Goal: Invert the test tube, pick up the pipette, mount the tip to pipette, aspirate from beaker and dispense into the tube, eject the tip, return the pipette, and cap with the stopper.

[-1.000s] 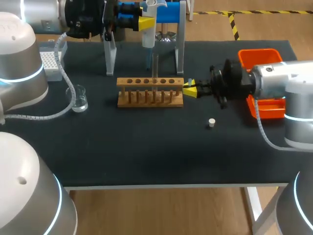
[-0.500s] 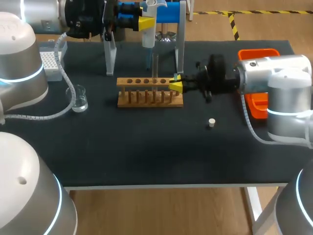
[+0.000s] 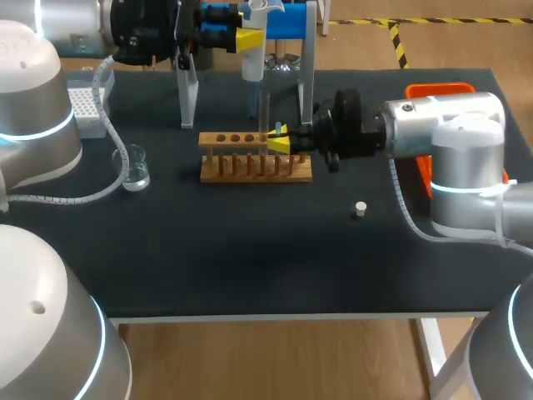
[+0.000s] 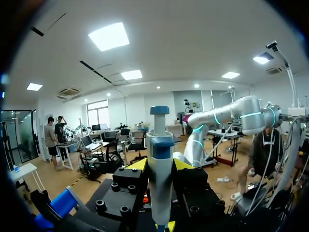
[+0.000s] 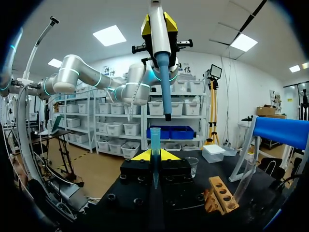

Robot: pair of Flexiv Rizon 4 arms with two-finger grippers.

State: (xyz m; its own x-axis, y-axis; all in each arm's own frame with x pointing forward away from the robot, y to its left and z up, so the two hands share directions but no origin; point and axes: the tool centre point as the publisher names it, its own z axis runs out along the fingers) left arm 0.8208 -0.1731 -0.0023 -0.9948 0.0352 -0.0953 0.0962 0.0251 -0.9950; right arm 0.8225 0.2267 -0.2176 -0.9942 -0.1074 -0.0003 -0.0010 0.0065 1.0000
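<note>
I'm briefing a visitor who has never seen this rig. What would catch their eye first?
Probably the pipette, held upright in the left gripper near the table's far edge. Next, the right gripper by the wooden rack, gripping an upright pale blue pipette tip.

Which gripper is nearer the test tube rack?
Right. The right gripper, holding a pipette tip, is over the right part of the test tube rack; the left gripper is behind it, holding the pipette.

Black-topped table [image 3: 250,258] on white legs, pale wooden floor [image 3: 275,358], yellow-and-black floor tape [image 3: 398,42], bright ceiling panels [image 4: 108,36], white shelving with bins [image 5: 116,128].
</note>
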